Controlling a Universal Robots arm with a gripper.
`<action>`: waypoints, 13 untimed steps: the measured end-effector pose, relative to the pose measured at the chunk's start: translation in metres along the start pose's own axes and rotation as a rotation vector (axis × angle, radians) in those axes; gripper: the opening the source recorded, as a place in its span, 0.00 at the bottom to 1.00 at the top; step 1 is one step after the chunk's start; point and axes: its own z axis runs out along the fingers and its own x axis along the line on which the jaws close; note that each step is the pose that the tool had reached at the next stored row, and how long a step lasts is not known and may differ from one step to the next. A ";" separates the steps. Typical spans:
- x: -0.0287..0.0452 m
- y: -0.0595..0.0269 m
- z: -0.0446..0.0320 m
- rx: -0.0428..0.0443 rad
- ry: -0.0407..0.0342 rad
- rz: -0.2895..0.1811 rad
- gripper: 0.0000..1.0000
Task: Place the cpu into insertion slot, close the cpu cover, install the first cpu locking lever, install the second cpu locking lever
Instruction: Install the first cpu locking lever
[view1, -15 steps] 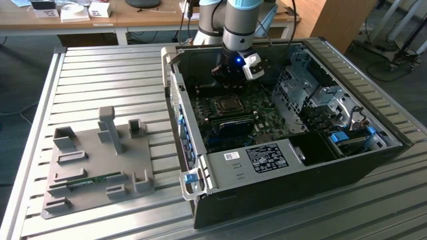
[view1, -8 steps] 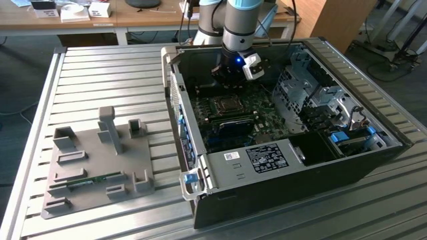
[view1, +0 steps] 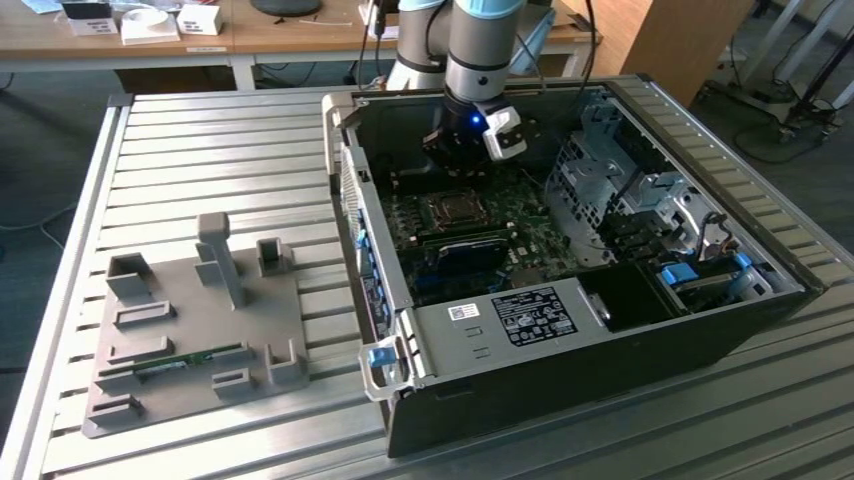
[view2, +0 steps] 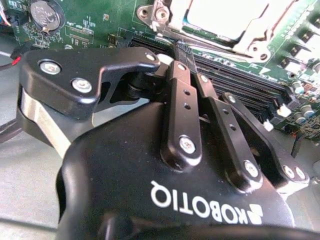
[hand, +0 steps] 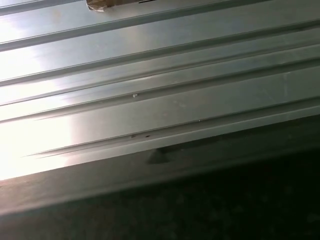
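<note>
An open computer case (view1: 561, 330) lies on the slatted table, its green board (view1: 527, 235) facing up. On the board sits the insertion slot (view1: 454, 210), a square silver-edged socket. In the second wrist view the cpu (view2: 235, 17) lies in it with its pale metal top up, and the cpu cover (view2: 252, 45) frames its edge. Whether the locking levers are latched I cannot tell. My gripper (view1: 454, 172) hangs over the board just behind the socket. The black fingers (view2: 182, 100) meet at the tips above the long black memory slots (view2: 240, 87), shut with nothing between them.
The case walls and a silver drive cage (view1: 621, 185) close in the board. A labelled silver-grey metal casing (view1: 534, 315) covers the near part. On the exterior view's left stands a grey fixture plate (view1: 187, 330) holding a green memory stick (view1: 174, 365). The first wrist view shows aluminium slats (hand: 150, 100).
</note>
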 end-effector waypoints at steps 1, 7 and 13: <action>0.0002 0.0001 -0.0005 0.0002 -0.0003 0.004 0.11; 0.0006 0.0006 -0.0018 0.0003 -0.0018 0.026 0.11; 0.0008 0.0009 -0.0018 -0.0049 -0.0014 0.039 0.11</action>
